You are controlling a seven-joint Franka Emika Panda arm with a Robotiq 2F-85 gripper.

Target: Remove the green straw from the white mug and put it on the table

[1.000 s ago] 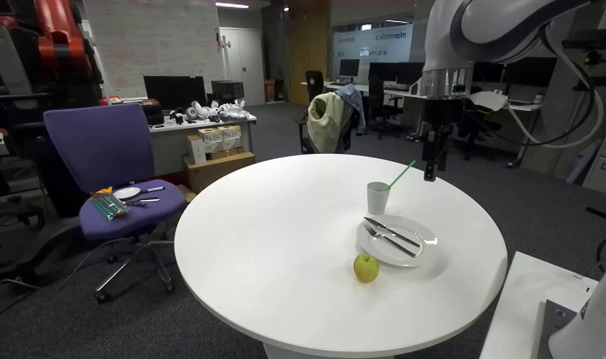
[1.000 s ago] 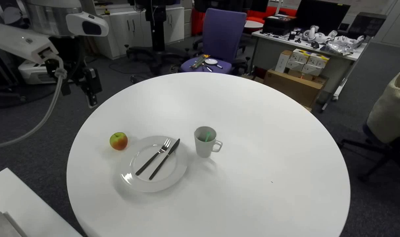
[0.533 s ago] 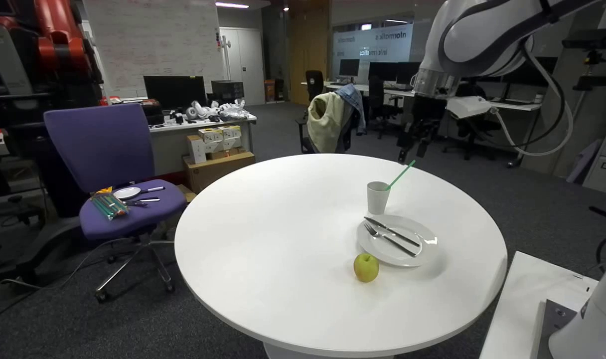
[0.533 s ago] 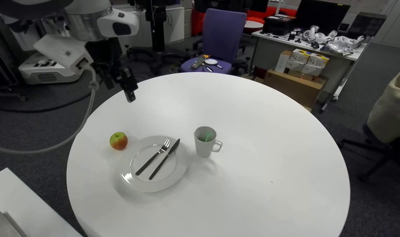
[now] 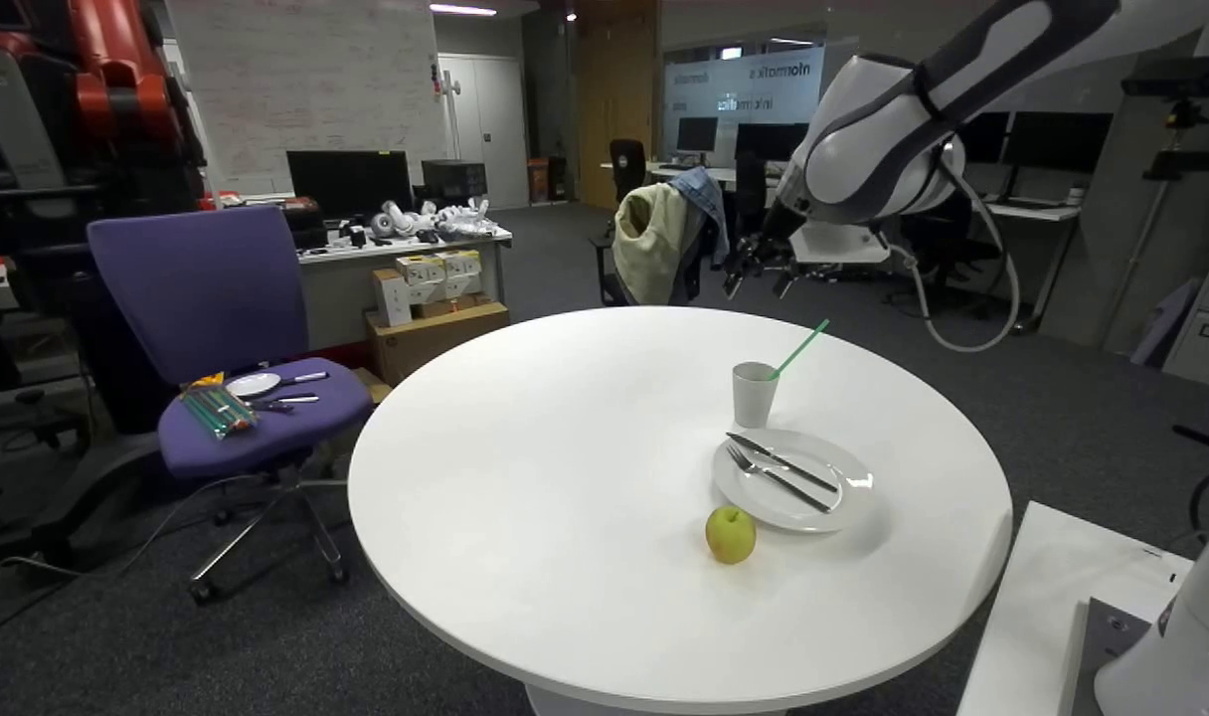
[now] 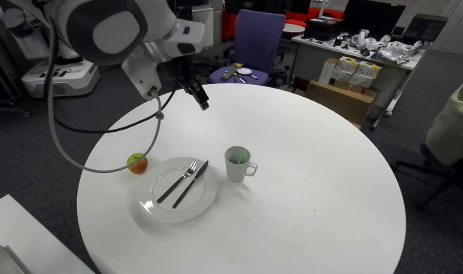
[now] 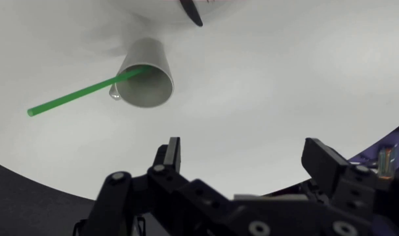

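The green straw [image 5: 801, 348] leans in the white mug [image 5: 754, 398] and sticks out past its rim. In the wrist view the straw [image 7: 74, 95] points left out of the mug [image 7: 148, 50]. In an exterior view the straw [image 6: 240, 157] shows short inside the upright mug [image 6: 235, 174]. The mug stands on the round white table [image 5: 525, 447]. My gripper [image 7: 242, 139] is open, with nothing between its fingers. It is tilted and above the table, apart from mug and straw; it shows in both exterior views [image 5: 759, 288] [image 6: 204, 104].
A white plate [image 5: 848, 462] with a fork [image 5: 778, 479] and a knife [image 5: 783, 461] lies beside the mug. A yellow-green apple [image 5: 731, 537] sits near the plate. A purple chair [image 6: 256, 42] stands past the table edge. A cable loop [image 6: 102, 171] hangs from my arm.
My arm has swung inward over the table and my gripper has tilted. In an exterior view it has come closer to the mug. The straw, mug, plate and apple have not moved.
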